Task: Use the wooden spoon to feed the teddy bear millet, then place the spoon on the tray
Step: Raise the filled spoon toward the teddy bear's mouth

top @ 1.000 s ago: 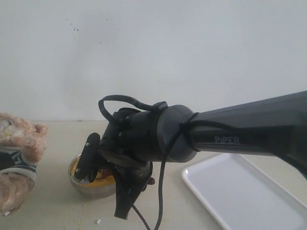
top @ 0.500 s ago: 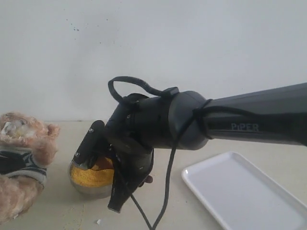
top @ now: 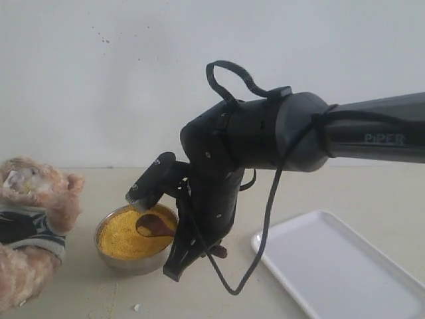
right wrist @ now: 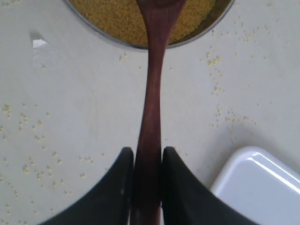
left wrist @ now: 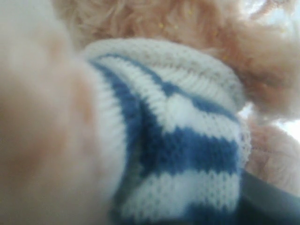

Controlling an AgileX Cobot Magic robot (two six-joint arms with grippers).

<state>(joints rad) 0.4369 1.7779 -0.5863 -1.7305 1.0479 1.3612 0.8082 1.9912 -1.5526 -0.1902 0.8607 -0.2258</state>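
Observation:
The teddy bear (top: pixel 33 219) is at the far left, its fur and striped shirt (left wrist: pixel 187 145) filling the left wrist view and hiding the left gripper's fingers. The millet (top: pixel 123 240) fills a small steel bowl (top: pixel 129 266) beside the bear. My right gripper (right wrist: pixel 148 152) is shut on the handle of the wooden spoon (right wrist: pixel 152 93). The spoon's oval bowl (top: pixel 154 224) hangs low over the millet at the bowl's right side; contact with the grains is unclear. The white tray (top: pixel 332 266) lies on the table to the right, and its corner (right wrist: pixel 262 183) shows beside the right gripper.
Loose millet grains (right wrist: pixel 218 89) are scattered over the beige table (top: pixel 80 292) around the bowl. A white wall (top: pixel 199 66) stands close behind. The right arm (top: pixel 265 139) and its dangling cable (top: pixel 265 226) hang over the middle, between bowl and tray.
The right arm has swung up and to the right, uncovering the bowl; the spoon's bowl now shows over the millet. The bear shifted slightly right a second ago and has stayed since.

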